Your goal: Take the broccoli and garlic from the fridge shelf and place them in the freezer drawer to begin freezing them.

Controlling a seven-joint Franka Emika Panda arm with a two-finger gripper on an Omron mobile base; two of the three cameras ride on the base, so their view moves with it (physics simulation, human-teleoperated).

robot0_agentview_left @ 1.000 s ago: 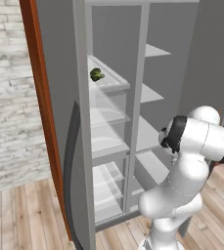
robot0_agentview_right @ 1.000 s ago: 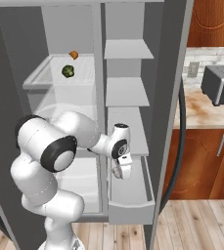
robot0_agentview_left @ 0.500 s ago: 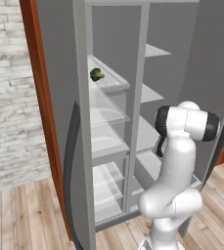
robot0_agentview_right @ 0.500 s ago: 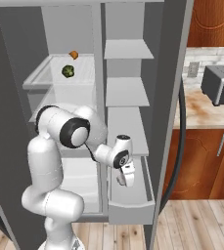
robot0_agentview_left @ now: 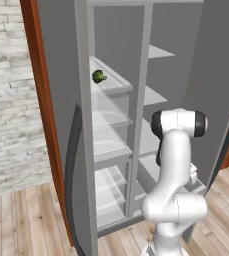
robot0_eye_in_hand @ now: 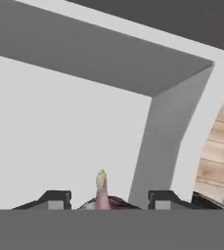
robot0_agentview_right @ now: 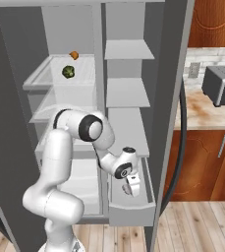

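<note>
The broccoli (robot0_agentview_left: 99,76) (robot0_agentview_right: 68,72), a small dark green floret, lies on an upper fridge shelf (robot0_agentview_right: 45,78). My gripper (robot0_agentview_right: 132,188) (robot0_eye_in_hand: 108,197) hangs low inside the pulled-out freezer drawer (robot0_agentview_right: 131,214), far below the broccoli. In the hand view a pale pinkish bulb with a yellow tip, the garlic (robot0_eye_in_hand: 101,188), sits between the two fingertips, and the fingers are open. The drawer's grey wall (robot0_eye_in_hand: 152,132) and pale floor lie right ahead of the hand.
A small orange thing (robot0_agentview_right: 74,55) lies behind the broccoli on the same shelf. The open fridge door (robot0_agentview_right: 175,98) stands right of the drawer. A toaster (robot0_agentview_right: 221,84) sits on the counter beyond it, over wooden cabinets (robot0_agentview_right: 207,162). A brick wall (robot0_agentview_left: 11,100) is at left.
The arm has swung down and forward, and the hand has dropped from in front of the shelves into the freezer drawer. The broccoli and the orange thing have not moved.
</note>
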